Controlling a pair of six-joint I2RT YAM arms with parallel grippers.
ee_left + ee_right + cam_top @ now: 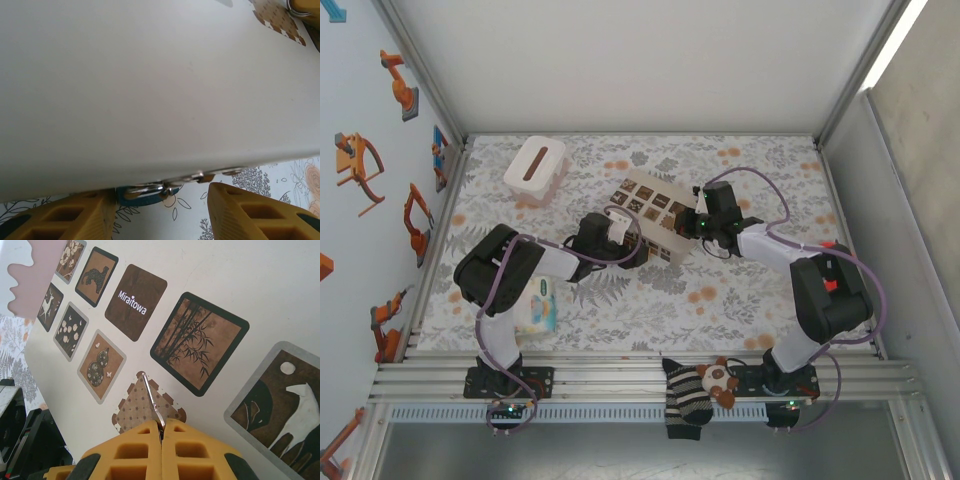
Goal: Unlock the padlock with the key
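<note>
- The right fingers [161,435] are pressing tightly together on the key [151,397]. Its metal ring is sticking out ahead of them over the printed face of the beige box [240,270]. Gripping it this way is likely not leaving the blade free for insertion.
- The left fingers [250,215] are standing apart at the box's lower edge, clamping nothing, and are probably placed to straddle and steady the padlock.
- The padlock [142,194], small and blue with a shiny shackle, is sitting at the box's bottom edge just above the floral surface [280,180], apparently hooked to a metal fitting there.
- It is lying between the left fingers, just beside the one on the left of that view and apart from the other.
- The key is over the box's face rather than the padlock, so I judge that lining it up with the lock is what the next move is calling for.
</note>
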